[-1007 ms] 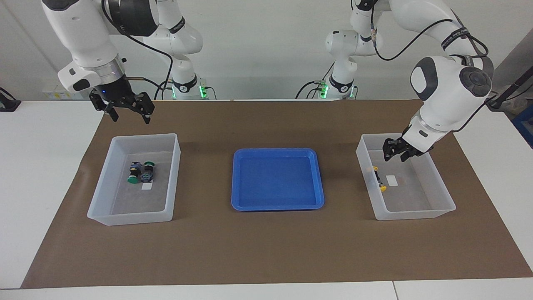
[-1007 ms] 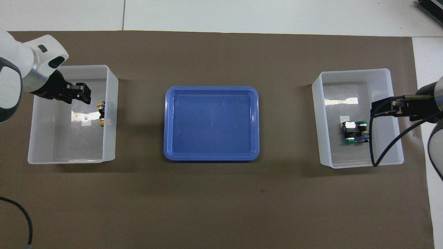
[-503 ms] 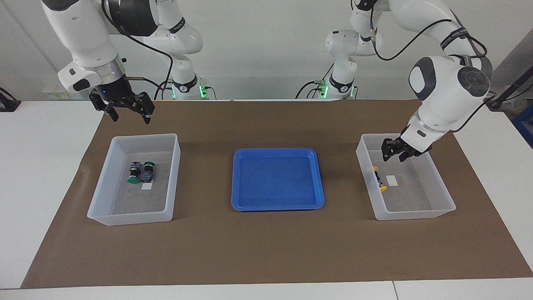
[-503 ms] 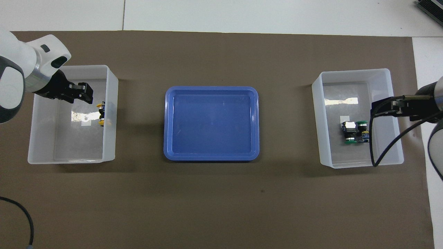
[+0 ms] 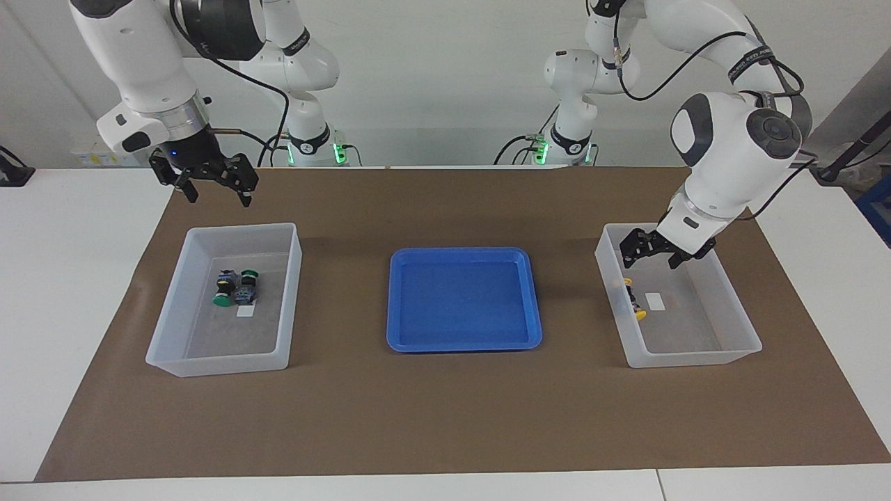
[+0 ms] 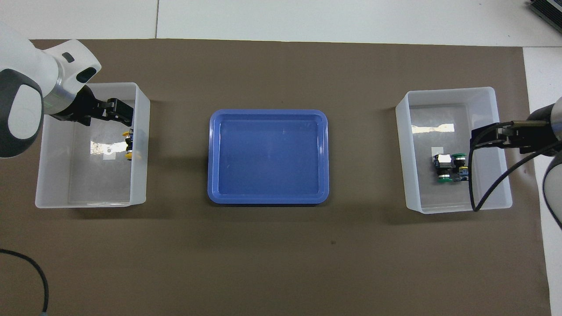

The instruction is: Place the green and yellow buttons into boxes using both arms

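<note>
Two yellow buttons (image 5: 633, 299) (row along box (image 5: 738, 348) wall); left end effector (image 5: 647, 255) above, released.

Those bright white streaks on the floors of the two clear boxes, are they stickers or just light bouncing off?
In the overhead view, the streak in the box at the right arm's end and the patch in the box at the left arm's end look like glare. In the facing view those streaks are gone; only small white labels remain. The blue tray casts a soft shadow.
</note>
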Robot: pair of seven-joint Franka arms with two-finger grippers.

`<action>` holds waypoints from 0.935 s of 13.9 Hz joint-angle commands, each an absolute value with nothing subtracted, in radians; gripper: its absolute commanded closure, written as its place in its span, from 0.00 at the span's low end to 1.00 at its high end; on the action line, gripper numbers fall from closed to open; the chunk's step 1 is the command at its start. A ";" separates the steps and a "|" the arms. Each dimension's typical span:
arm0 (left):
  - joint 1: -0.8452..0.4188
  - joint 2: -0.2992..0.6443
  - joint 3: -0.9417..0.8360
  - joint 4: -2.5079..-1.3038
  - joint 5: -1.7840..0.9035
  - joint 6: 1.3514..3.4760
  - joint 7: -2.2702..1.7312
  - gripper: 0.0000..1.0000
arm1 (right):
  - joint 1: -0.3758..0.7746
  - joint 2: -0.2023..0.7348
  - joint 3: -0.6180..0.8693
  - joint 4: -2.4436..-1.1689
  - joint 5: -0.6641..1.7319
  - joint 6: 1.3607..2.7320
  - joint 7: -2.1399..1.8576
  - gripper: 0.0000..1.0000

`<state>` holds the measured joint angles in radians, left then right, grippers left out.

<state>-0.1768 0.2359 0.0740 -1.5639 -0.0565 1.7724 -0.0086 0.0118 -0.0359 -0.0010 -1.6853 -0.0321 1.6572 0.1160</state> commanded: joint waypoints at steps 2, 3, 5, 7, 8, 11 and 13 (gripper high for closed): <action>-0.183 0.209 0.080 -1.545 -0.035 1.761 -0.026 0.00 | 0.005 -0.026 0.006 -1.666 -0.015 1.640 0.124 0.00; -0.183 0.198 0.080 -1.545 -0.025 1.759 -0.025 0.00 | 0.005 -0.026 0.006 -1.666 -0.015 1.640 0.123 0.00; -0.179 0.177 0.081 -1.545 -0.014 1.759 -0.017 0.00 | 0.003 -0.026 0.006 -1.666 -0.015 1.640 0.124 0.00; -0.176 0.152 0.080 -1.545 -0.014 1.756 -0.015 0.00 | 0.005 -0.026 0.006 -1.666 -0.015 1.640 0.123 0.00; -0.178 0.146 0.081 -1.545 -0.012 1.753 -0.015 0.00 | 0.005 -0.026 0.006 -1.666 -0.015 1.640 0.123 0.00; -0.170 0.138 0.086 -1.543 -0.012 1.726 -0.015 0.00 | 0.005 -0.026 0.006 -1.666 -0.015 1.640 0.123 0.00; -0.167 0.126 0.086 -1.514 -0.012 1.700 -0.015 0.00 | 0.005 -0.026 0.006 -1.666 -0.015 1.640 0.123 0.00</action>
<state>-0.1723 0.1468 0.0860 -1.5382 -0.0290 1.7444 -0.0100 0.0118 -0.0359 -0.0010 -1.6853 -0.0321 1.6572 0.1160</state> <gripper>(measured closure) 0.000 0.000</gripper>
